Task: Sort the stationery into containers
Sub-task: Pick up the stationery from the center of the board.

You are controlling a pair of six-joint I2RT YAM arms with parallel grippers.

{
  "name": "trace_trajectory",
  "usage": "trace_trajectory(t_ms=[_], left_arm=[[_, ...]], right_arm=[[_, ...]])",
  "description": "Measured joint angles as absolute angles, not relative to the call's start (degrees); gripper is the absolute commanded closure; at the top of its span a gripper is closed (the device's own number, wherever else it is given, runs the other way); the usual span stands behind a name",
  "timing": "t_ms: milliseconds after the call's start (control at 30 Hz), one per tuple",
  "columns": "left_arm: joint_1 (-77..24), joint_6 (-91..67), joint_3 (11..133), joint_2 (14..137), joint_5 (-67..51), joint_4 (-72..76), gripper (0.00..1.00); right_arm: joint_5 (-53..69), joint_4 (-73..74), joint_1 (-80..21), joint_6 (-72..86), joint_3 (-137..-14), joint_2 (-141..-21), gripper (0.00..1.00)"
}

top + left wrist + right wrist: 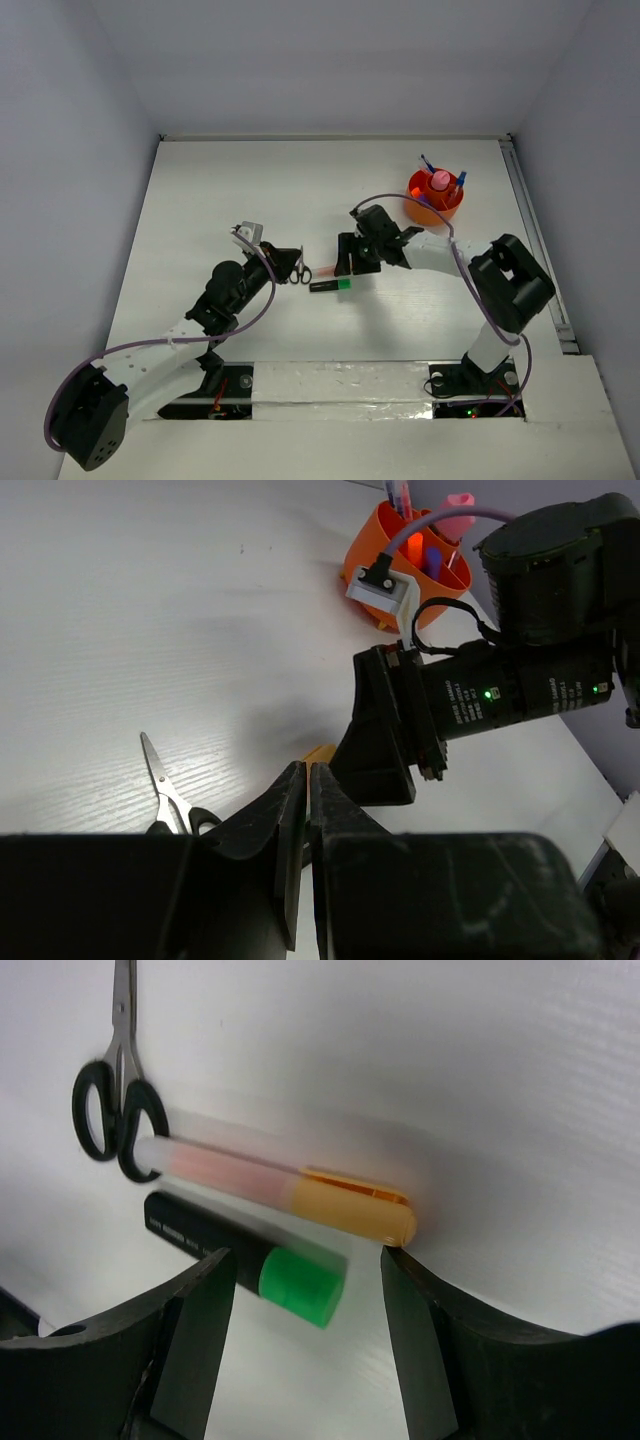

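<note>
1. The left arm (pixel 190 335) and right arm (pixel 470 265) are showing white links between black joint housings.
2. A lilac cable (pixel 400 197) is looping along each arm.
3. Green lights (pixel 487 693) are glowing on the right wrist's black, white-lettered housing.
4. The left gripper (pixel 308 780) and right gripper (pixel 308 1280) are showing matte black fingers (pixel 190 1340).

A white, faintly grained surface (pixel 250 180) sits boxed in by plain pale grey walls (pixel 330 60) on 3 sides, softly lit

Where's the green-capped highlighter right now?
The green-capped highlighter lies near the middle of the table in the top view, below the open right pincer, scissors at its left; the right wrist view shows an orange-capped pen beside it.
</note>
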State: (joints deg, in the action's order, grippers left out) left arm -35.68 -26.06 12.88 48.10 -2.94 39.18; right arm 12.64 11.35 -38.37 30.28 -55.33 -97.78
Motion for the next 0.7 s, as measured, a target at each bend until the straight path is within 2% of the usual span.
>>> trace_trajectory(t_ms=[500, 700], left_arm=[[-35.68, -26.04, 12.88, 47.97, -2.87, 39.16, 0.97], [-35.68, -26.04, 12.88, 47.97, -2.76, 39.13, 0.97]], right_arm=[[9.76, 12.36, -37.93, 29.08, -71.09, -110.32, 0.30], [8.47, 17.30, -37.91, 26.41, -79.92, -115.70, 0.42]])
